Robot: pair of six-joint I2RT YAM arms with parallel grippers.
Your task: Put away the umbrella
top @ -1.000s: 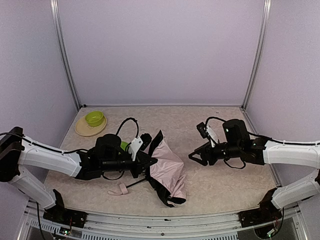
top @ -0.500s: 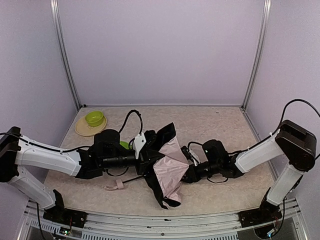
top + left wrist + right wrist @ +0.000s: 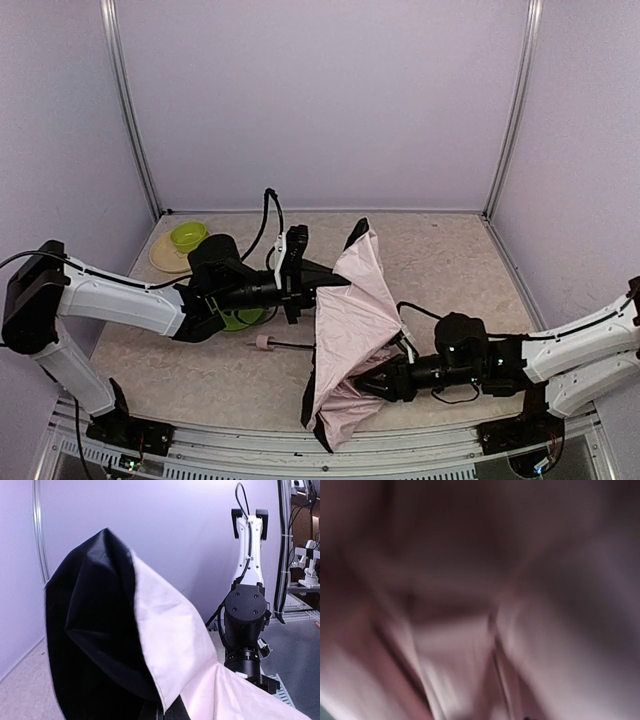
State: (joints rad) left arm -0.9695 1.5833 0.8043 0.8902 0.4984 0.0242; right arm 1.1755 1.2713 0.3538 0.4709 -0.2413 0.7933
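Pink umbrella half-open, not yet stowed; left claw grasping its fabric; right claw against fabric, grip unclear.

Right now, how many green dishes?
2. One lime-green bowl on the tan plate, back left; one green dish under the left arm. The pale pink fabric umbrella may hide more.

We are looking into a robotics lab test cell: pale lilac panel walls set in silver aluminium frame posts, a beige mottled tabletop, and white-and-black robot arms bolted to a grey metal rail. Past its open side we see cabled metal framing.
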